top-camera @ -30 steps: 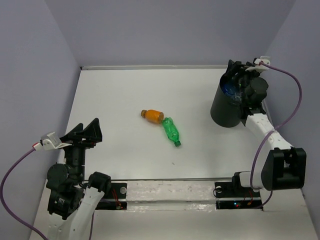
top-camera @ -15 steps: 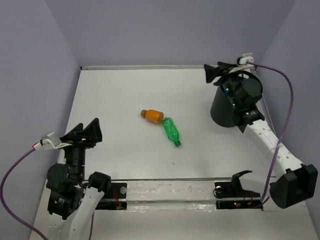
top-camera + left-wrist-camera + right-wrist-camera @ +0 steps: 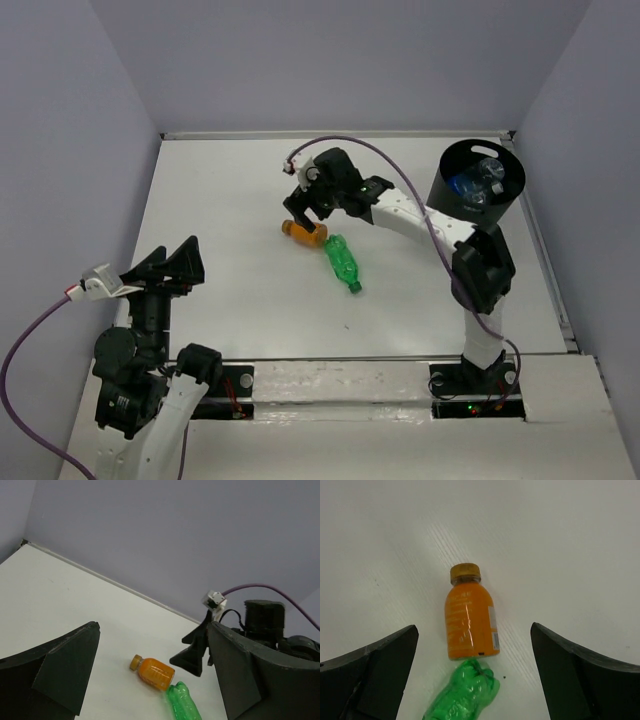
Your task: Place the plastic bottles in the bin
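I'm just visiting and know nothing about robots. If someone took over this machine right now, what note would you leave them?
Left gripper: jaws open, empty, back near its own base.
Right gripper: jaws open, empty, poised over the small orange plastic bottle.
The orange bottle lies on its side in the middle of the white table, its base right by the small green plastic bottle, which is also lying down.
Done: clear plastic bottles are inside the tall black cylindrical bin at the far right.
Left: the orange and green bottles, probably orange first.
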`<action>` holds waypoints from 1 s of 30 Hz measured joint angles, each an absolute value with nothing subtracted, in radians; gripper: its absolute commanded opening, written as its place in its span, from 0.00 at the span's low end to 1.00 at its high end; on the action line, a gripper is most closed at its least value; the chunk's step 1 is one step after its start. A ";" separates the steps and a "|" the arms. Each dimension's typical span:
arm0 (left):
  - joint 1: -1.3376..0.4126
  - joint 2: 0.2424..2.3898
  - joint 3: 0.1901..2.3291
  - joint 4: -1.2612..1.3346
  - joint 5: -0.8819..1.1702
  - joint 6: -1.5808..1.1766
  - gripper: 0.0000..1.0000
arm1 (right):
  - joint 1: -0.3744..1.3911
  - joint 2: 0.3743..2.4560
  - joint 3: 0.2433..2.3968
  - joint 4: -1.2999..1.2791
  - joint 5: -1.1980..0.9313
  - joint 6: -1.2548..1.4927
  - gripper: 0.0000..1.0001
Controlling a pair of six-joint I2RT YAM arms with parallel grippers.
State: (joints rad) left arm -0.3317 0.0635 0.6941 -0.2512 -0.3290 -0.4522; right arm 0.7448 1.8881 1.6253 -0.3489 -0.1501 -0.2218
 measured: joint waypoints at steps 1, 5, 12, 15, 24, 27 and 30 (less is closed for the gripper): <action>-0.332 0.064 0.694 -0.251 -0.329 -0.452 0.99 | 0.753 1.946 1.689 -0.395 -0.149 -0.249 1.00; -0.332 0.066 0.694 -0.251 -0.329 -0.452 0.99 | 0.775 2.143 1.906 -0.551 -0.129 -0.338 1.00; -0.332 0.071 0.694 -0.251 -0.328 -0.451 0.99 | 0.781 2.331 2.070 -0.747 -0.111 -0.416 0.92; -0.332 0.071 0.694 -0.251 -0.326 -0.450 0.99 | 0.781 2.369 2.090 -0.793 -0.104 -0.429 0.86; -0.332 0.078 0.694 -0.251 -0.325 -0.450 0.99 | 0.787 2.411 2.107 -0.723 -0.051 -0.442 0.63; -0.331 0.081 0.694 -0.251 -0.324 -0.450 0.99 | 0.787 2.411 2.110 -0.657 -0.025 -0.439 0.62; -0.331 0.083 0.694 -0.251 -0.324 -0.450 0.99 | 0.787 2.411 2.111 -0.570 0.001 -0.423 0.62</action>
State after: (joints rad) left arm -0.3313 0.0830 0.6941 -0.2508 -0.3244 -0.4500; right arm 0.7872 2.4115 2.1109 -0.5697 0.0013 -0.4232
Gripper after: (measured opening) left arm 0.989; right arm 0.702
